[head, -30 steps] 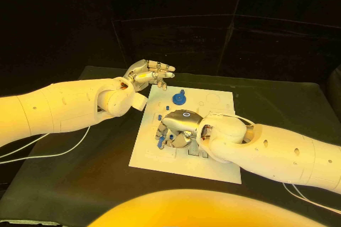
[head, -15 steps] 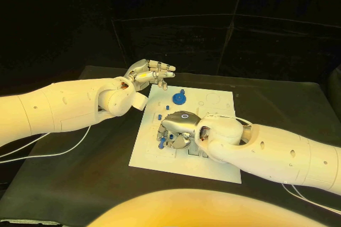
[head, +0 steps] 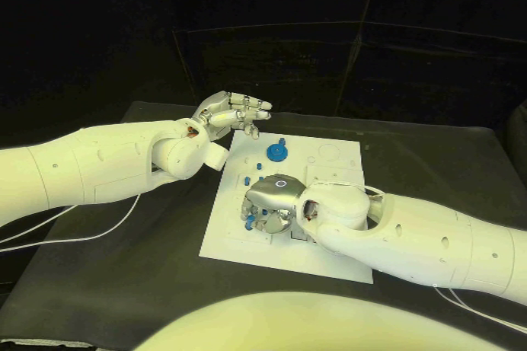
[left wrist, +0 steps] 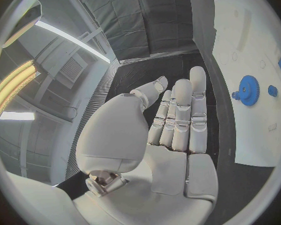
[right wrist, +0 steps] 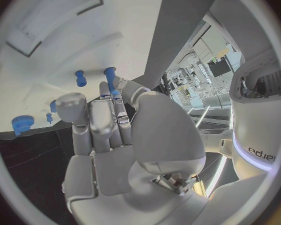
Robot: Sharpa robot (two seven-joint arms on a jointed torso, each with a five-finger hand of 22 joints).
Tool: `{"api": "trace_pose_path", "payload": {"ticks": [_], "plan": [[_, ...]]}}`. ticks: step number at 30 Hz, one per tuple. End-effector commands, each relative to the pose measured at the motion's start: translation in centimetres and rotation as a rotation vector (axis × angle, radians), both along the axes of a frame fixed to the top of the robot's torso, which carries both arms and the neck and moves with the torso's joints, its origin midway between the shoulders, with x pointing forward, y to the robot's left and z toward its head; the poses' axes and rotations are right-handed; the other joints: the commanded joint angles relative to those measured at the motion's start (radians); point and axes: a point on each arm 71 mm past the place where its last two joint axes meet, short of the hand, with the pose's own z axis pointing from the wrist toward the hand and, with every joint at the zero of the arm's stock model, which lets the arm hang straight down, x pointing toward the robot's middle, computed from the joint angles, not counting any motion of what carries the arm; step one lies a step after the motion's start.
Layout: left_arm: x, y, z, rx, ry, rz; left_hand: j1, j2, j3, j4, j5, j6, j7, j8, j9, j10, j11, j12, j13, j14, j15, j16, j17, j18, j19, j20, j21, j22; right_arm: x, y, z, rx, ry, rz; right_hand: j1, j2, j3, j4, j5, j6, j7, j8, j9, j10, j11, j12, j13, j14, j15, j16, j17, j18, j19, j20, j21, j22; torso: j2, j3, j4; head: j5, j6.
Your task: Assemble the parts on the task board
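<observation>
The white task board (head: pixel 330 157) lies in the middle of the black table. My right hand (head: pixel 275 202) hangs over the board's left-middle with its fingers pointing down. In the right wrist view, the right hand (right wrist: pixel 109 135) pinches a slim blue peg (right wrist: pixel 109 77) between thumb and a finger just above the board (right wrist: pixel 59 50). A second blue peg (right wrist: pixel 81 78) stands close by. A blue gear (head: pixel 279 149) sits on the board's far part. My left hand (head: pixel 231 112) is raised beyond the board's far left corner, fingers straight, holding nothing; the left wrist view shows the left hand (left wrist: pixel 172 125) beside the gear (left wrist: pixel 247 90).
Small blue pegs (head: pixel 258 166) stand on the board between the gear and my right hand. More blue pieces (head: pixel 249 222) lie under the right hand's fingers. Black table (head: pixel 143 244) spreads on the board's left and near sides, and a dark curtain hangs behind.
My right hand has shifted slightly toward the board's near left. The left hand has stayed where it was.
</observation>
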Motion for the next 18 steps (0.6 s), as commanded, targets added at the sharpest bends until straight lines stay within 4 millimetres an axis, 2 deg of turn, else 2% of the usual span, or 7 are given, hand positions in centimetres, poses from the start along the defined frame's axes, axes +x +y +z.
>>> {"api": "trace_pose_path", "payload": {"ticks": [1, 5, 9, 13, 18], "plan": [[0.01, -0.13, 0.14, -0.011, -0.001, -0.010, 0.003, 0.010, -0.006, 0.000, -0.002, -0.002, 0.003, 0.002, -0.002, -0.008, -0.001, 0.003, -0.001, -0.006, -0.002, -0.005, -0.001, 0.013, -0.006, 0.003, -0.005, -0.001, -0.25, 0.11, -0.38, -0.038, -0.018, 0.011, -0.011, 0.000, 0.005, -0.003, -0.006, 0.001, 0.005, 0.001, 0.001, 0.004, 0.000, -0.004, 0.001, 0.014, 0.004, 0.001, -0.002, -0.006, -0.004, 0.002, 0.004, -0.003, 0.000, -0.0004, 0.0005, 0.000, 0.000], [0.01, -0.13, 0.14, -0.011, -0.001, -0.010, 0.003, 0.010, -0.006, 0.000, -0.002, -0.002, 0.003, 0.002, -0.002, -0.008, -0.001, 0.003, -0.001, -0.006, -0.002, -0.005, -0.001, 0.013, -0.006, 0.003, -0.005, -0.001, -0.34, 0.23, -0.40, -0.035, -0.022, 0.016, -0.021, -0.008, 0.003, -0.002, -0.008, -0.012, 0.010, -0.009, -0.003, -0.009, 0.004, -0.017, -0.001, 0.012, 0.007, -0.002, -0.007, -0.005, -0.008, 0.003, 0.000, -0.010, 0.000, -0.0003, -0.0003, 0.000, 0.000], [0.01, -0.12, 0.14, -0.010, -0.001, -0.010, 0.003, 0.010, -0.006, 0.000, -0.002, -0.002, 0.003, 0.002, -0.002, -0.008, -0.001, 0.003, -0.001, -0.006, -0.002, -0.005, -0.001, 0.013, -0.006, 0.003, -0.005, -0.001, -0.35, 0.28, -0.25, -0.007, -0.028, 0.017, -0.061, -0.043, -0.015, 0.010, 0.005, -0.067, 0.031, -0.038, -0.014, -0.083, 0.029, -0.066, -0.007, 0.008, 0.027, -0.007, -0.017, 0.001, -0.031, 0.017, -0.025, -0.057, -0.001, -0.0002, -0.0001, 0.000, 0.001], [0.01, -0.10, 0.13, -0.010, 0.000, -0.010, 0.003, 0.010, -0.006, 0.000, -0.002, -0.002, 0.003, 0.002, -0.002, -0.008, -0.001, 0.003, -0.001, -0.006, -0.002, -0.005, -0.001, 0.013, -0.006, 0.003, -0.005, -0.001, -0.31, 0.26, 0.04, 0.042, -0.034, 0.014, -0.089, -0.075, -0.066, 0.019, 0.008, -0.125, 0.038, -0.038, -0.017, -0.156, 0.044, -0.079, -0.005, -0.015, 0.040, -0.044, -0.067, 0.015, -0.070, 0.033, -0.072, -0.139, 0.000, -0.0001, 0.0001, 0.000, 0.003], [0.01, -0.08, 0.12, -0.010, 0.002, -0.011, 0.003, 0.010, -0.006, 0.000, -0.002, -0.002, 0.003, 0.002, -0.002, -0.008, -0.001, 0.003, -0.001, -0.006, -0.002, -0.005, -0.001, 0.013, -0.006, 0.003, -0.005, -0.001, -0.24, -0.01, 0.41, 0.098, -0.042, 0.002, -0.093, -0.077, -0.126, 0.027, 0.015, -0.173, 0.039, -0.037, -0.016, -0.217, 0.048, -0.071, -0.003, -0.033, 0.045, -0.071, -0.105, 0.026, -0.097, 0.039, -0.113, -0.205, -0.001, -0.0001, 0.0003, -0.001, 0.005]]}}
